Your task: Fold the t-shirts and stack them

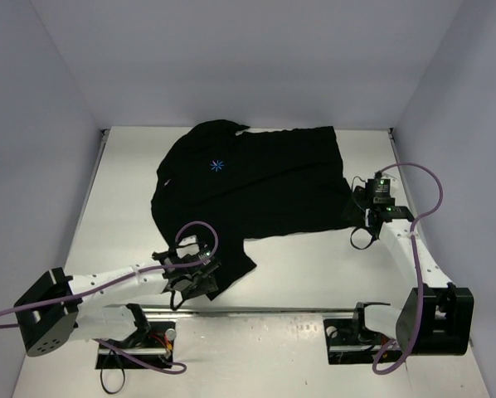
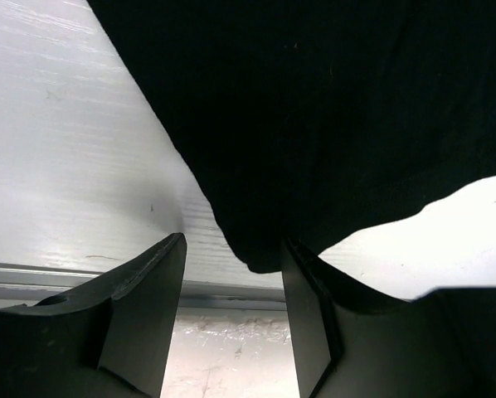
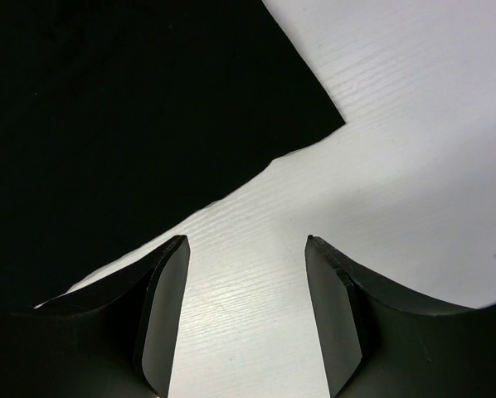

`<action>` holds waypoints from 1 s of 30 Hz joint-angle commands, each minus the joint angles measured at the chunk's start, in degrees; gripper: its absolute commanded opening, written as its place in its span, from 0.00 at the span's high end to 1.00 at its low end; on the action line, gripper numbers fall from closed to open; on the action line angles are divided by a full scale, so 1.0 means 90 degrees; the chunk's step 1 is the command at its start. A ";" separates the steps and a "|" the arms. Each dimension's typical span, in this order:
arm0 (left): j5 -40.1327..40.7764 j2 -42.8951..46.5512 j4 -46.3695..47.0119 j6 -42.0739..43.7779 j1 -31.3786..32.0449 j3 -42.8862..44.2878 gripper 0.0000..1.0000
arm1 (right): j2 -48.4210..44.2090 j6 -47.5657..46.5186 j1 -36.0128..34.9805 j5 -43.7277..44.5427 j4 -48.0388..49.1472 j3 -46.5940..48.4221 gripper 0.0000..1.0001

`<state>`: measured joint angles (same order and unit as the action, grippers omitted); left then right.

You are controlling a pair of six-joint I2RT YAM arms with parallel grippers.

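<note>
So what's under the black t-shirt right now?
Only the white table shows around the t-shirt, which lies spread on it. Anything beneath the cloth is hidden; nothing else peeks out.

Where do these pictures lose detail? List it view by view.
Top external: even light, the t-shirt is a flat black mass, only its blue logo readable. Left wrist: the table is blown out white at right, the t-shirt featureless. Right wrist: table grain sharp, the t-shirt also pure black.

Robot lab test cell: white table [image 1: 314, 265] boxed by plain walls [image 1: 231, 58] (pale, matte), purple cabling [image 1: 415, 166], metal mounting rail [image 1: 265, 312].
</note>
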<state>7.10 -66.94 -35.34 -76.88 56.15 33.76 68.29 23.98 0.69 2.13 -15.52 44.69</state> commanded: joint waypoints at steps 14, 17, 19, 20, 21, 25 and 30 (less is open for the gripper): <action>-0.0125 -0.0155 0.0525 -0.0450 -0.0048 -0.0241 1.00 | 0.0297 0.0110 0.0131 0.0486 -0.0005 0.0143 0.45; 0.0215 0.0248 -0.0129 -0.0189 -0.0059 0.0173 1.00 | 0.0693 0.0129 0.0476 0.0486 -0.0015 0.0164 0.45; 0.0402 0.0493 -0.0476 0.0036 -0.0106 0.0349 1.00 | 0.0975 0.0119 0.0587 0.0506 -0.0014 0.0239 0.45; 0.0451 0.0582 -0.0565 0.0134 -0.0145 0.0428 1.00 | 0.1103 0.0129 0.0636 0.0496 -0.0014 0.0289 0.45; 0.0475 0.0693 -0.0681 0.0273 -0.0232 0.0529 1.00 | 0.1281 0.0124 0.0675 0.0516 -0.0009 0.0365 0.45; 0.0485 0.1009 -0.0932 0.0775 -0.0525 0.0766 1.00 | 0.1888 0.0055 0.0734 0.0485 0.0015 0.0687 0.45; 0.0359 0.1136 -0.0947 0.1069 -0.0803 0.0795 1.00 | 0.2559 -0.0034 0.0734 0.0481 0.0071 0.1038 0.45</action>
<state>9.52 -57.25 -41.27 -71.45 50.44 39.12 88.39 24.10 7.09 5.15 -15.49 50.14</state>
